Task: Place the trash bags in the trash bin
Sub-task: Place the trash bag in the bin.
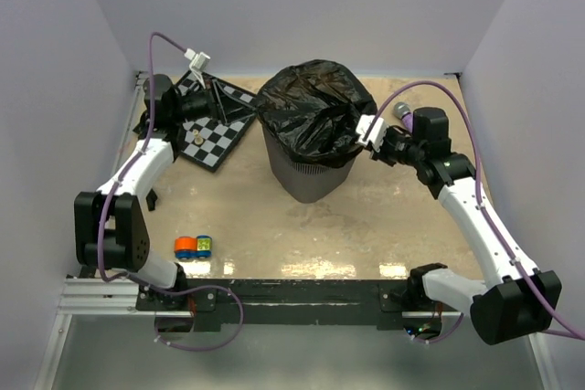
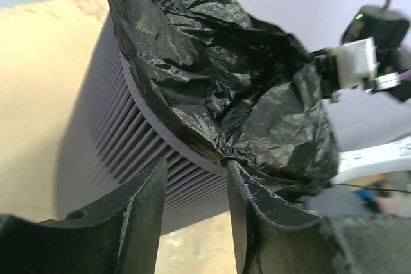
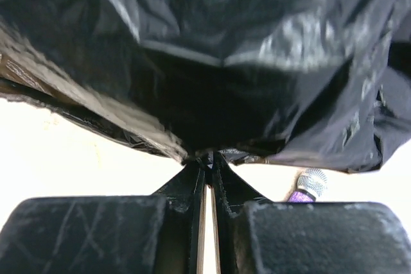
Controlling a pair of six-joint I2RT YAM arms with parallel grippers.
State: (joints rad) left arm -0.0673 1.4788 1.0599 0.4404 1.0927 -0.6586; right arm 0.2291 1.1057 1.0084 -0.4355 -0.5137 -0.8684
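- 7 o'clock from the bin, nearest the arm bases: small orange, blue and green toy pieces (image 1: 194,246), clustered on the tan table (image 1: 384,226).
- Centre: grey trash bin (image 1: 306,175), upright.
- On the bin: black crinkly trash bag (image 1: 311,107), bunched across the mouth and draped over the rim, hanging down the outer wall at 3 o'clock.
- 3 o'clock of the rim: right gripper (image 3: 207,158), clenched on the trash bag's edge, film pinched at tips that are nearly together.
- 10 o'clock from the bin: left gripper (image 2: 197,163), released, jaws apart with nothing between, aimed at the bin's side. Contact with the bag's hem not discernible.
- Below the left gripper: black-and-white chessboard (image 1: 215,139), flat on the table.
- 2 o'clock, behind the right wrist: purple microphone (image 1: 402,112), lying down.
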